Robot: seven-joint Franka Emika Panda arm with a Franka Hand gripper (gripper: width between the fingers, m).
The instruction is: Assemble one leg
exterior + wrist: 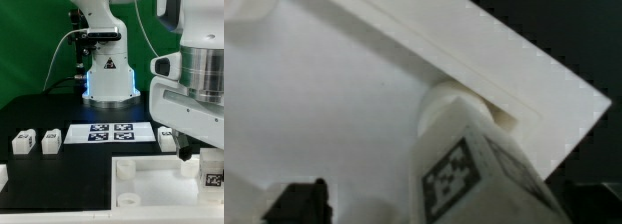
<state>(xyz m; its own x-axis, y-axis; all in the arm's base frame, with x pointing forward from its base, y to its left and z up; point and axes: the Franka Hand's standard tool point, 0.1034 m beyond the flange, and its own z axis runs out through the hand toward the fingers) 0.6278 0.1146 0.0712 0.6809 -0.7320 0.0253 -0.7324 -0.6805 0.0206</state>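
Note:
One leg (pixel 210 172), a small white block with a black-and-white tag, stands at the corner of the large white tray-like piece (pixel 150 195) at the exterior view's right. In the wrist view this leg (pixel 473 165) rises at the tray piece's corner (pixel 349 110). My gripper (pixel 198 160) hangs over it. In the wrist view the gripper (pixel 434 208) is open: one dark finger (pixel 299 200) stands well apart from the leg and the other side lies close to it. Three more legs lie loose (pixel 22 143), (pixel 50 141), (pixel 168 138).
The marker board (pixel 110 132) lies mid-table between the loose legs. The robot base (pixel 108 75) stands behind it, against a green backdrop. Another white part (pixel 3 178) shows at the exterior view's left edge. The table top is black.

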